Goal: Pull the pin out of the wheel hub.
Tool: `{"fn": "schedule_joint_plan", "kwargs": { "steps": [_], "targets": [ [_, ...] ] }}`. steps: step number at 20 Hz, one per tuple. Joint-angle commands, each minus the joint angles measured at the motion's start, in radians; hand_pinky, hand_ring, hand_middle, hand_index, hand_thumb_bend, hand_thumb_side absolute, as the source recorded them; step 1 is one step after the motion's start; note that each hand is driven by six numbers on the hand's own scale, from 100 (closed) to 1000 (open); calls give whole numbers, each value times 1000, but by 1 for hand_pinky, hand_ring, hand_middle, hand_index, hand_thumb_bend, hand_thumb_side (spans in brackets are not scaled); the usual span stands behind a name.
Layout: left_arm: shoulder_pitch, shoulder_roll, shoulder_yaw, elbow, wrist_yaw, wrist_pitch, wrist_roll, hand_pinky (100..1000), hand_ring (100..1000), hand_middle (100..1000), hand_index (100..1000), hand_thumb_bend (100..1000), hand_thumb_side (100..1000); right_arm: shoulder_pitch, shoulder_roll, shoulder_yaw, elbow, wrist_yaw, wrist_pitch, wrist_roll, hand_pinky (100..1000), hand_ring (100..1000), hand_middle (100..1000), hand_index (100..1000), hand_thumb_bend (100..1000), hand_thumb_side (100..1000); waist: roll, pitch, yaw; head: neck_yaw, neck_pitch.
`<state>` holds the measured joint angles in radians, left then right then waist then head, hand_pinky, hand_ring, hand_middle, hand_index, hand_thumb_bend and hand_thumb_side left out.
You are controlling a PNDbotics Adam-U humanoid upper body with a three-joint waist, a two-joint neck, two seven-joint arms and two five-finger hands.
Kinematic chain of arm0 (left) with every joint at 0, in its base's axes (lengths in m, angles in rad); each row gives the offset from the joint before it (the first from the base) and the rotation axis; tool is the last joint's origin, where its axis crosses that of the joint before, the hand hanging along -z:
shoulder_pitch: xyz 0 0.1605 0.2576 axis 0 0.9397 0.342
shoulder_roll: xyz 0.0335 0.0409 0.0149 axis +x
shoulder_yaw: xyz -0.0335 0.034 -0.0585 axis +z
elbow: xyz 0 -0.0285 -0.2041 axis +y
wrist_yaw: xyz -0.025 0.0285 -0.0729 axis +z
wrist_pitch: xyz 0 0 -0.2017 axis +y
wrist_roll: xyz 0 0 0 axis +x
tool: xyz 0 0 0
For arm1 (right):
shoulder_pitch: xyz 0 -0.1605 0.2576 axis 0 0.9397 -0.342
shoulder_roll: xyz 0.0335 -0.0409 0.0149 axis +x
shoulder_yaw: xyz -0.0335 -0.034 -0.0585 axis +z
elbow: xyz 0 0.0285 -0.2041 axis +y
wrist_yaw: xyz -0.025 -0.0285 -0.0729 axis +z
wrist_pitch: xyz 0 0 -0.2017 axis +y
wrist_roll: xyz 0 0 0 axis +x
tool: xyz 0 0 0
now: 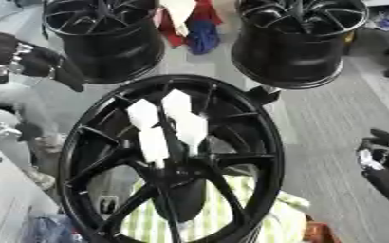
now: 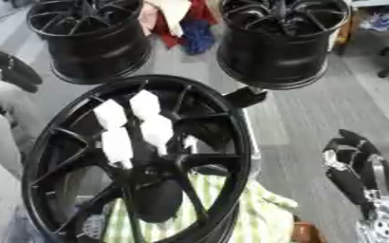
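White pins (image 1: 166,126) cluster at wheel hub (image 1: 174,163) centre, left of right robot hand (image 2: 351,163) (fingers relaxed, empty); left robot hand (image 1: 32,59) farther, fingers extended, empty.

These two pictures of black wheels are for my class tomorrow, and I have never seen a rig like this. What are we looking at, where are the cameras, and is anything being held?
Both pictures come from one moment, taken by the two eyes of a camera in a humanoid robot's head, looking down. In front stands a large black spoked wheel hub with four white pieces on its spokes; I cannot tell which, if any, is the pin. Two more black wheels stand further back on the grey floor, with red and blue cloth between them. A striped green and white cloth shows through the spokes. The robot's right hand is at the right edge, its fingers relaxed, holding nothing. Its left hand is at the left edge, clear of the hub.
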<state>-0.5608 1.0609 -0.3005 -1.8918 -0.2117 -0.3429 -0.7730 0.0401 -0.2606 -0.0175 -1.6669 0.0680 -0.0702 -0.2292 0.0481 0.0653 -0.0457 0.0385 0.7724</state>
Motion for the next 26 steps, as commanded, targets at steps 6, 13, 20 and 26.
{"fn": "schedule_joint_plan", "kwargs": {
  "steps": [6, 13, 20, 26],
  "targets": [
    [-110, -83, -142, 147, -128, -193, -134, 874, 800, 836, 874, 283, 100, -13, -27, 7, -9, 3, -2, 11, 709, 607, 674, 811, 100, 287, 3, -1, -20, 19, -2],
    [-144, -144, -185, 260, -172, -243, -134, 876, 808, 840, 876, 291, 100, -17, -26, 10, -8, 2, -4, 15, 709, 607, 674, 811, 100, 288, 7, 5, -35, 24, -2],
    [-186, -189, -183, 311, -180, -259, -134, 897, 834, 863, 887, 293, 100, -20, -24, 11, -6, 1, -6, 19, 709, 607, 674, 811, 100, 286, 9, 7, -41, 30, -2],
    [-216, -228, -195, 357, -201, -273, -134, 902, 839, 869, 887, 292, 100, -22, -25, 14, -4, 2, -8, 21, 709, 607, 674, 811, 100, 286, 13, 10, -51, 38, -2]
  ]
}}
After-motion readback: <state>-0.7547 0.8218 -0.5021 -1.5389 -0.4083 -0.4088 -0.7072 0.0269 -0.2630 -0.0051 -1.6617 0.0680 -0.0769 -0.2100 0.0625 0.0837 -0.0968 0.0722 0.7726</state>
